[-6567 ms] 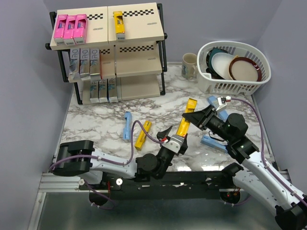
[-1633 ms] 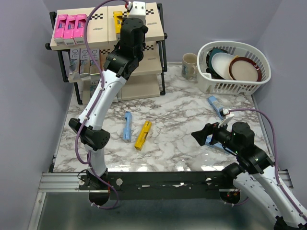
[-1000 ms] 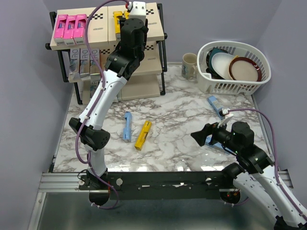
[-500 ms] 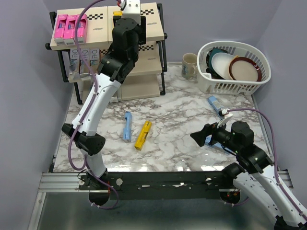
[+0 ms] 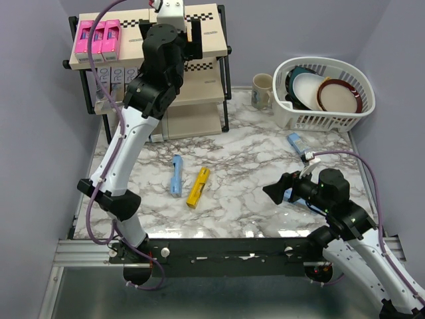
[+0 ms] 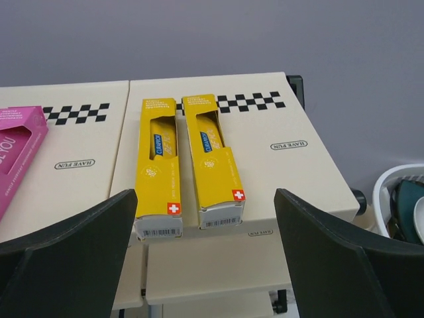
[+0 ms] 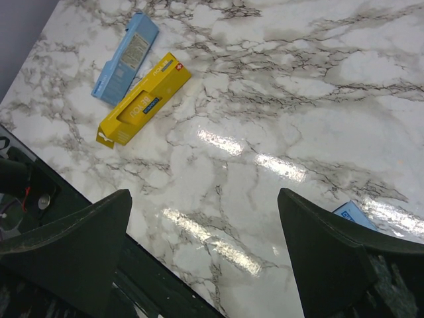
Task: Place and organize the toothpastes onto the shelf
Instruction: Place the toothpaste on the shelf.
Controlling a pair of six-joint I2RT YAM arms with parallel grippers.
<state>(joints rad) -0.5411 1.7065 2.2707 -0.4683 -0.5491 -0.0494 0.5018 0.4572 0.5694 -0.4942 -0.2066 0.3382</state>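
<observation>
Left gripper point(image 6: 205, 199) stood spread and empty, two yellow toothpastes point(image 6: 213, 162) lay side by side on shelf point(image 6: 298, 165) top, right gripper point(image 7: 204, 199) gaped over table point(image 7: 298, 99)

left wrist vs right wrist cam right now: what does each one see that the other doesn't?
Left wrist only: two yellow cartons side by side on the shelf's top board, a pink carton at left, the basket rim at right. Right wrist only: marble table with a light blue carton beside a yellow carton, another blue carton's corner. Shared: no object; left end effector and right end effector each open.
</observation>
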